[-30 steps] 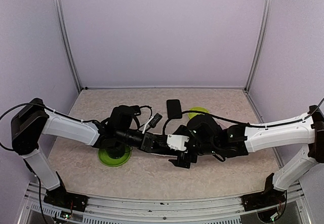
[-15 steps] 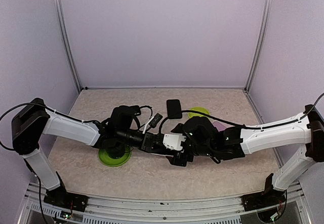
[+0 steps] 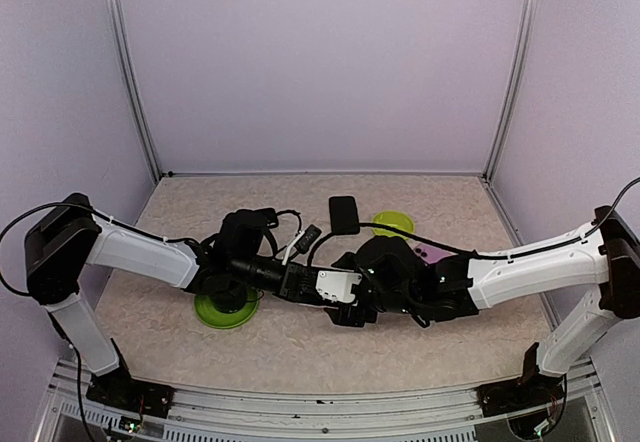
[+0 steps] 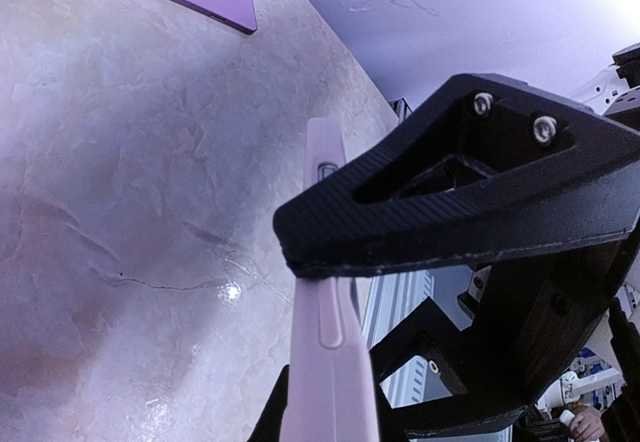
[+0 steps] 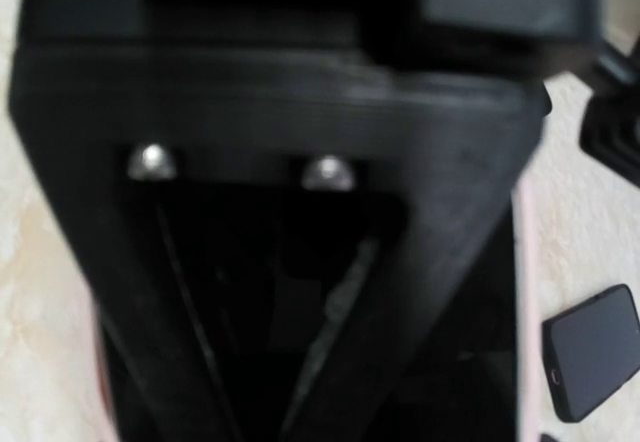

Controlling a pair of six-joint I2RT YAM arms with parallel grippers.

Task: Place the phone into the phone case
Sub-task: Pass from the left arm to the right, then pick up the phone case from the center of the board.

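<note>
The right gripper's fingers (image 5: 270, 92) are showing blurred, filling their view; the phone case (image 4: 325, 362) is running off the bottom edge.

Looks like a robot test booth in a lab, not a home or shop: plain lilac panels (image 3: 320, 62) on three sides, framed by aluminium posts (image 3: 135, 72); a beige marbled tabletop (image 3: 200, 212) boxed in between; left arm (image 3: 140, 252) and right arm (image 3: 540, 267) bolted by a metal rail (image 3: 320, 407) at the near edge; a loose black cable (image 3: 22, 216) hanging free.
</note>
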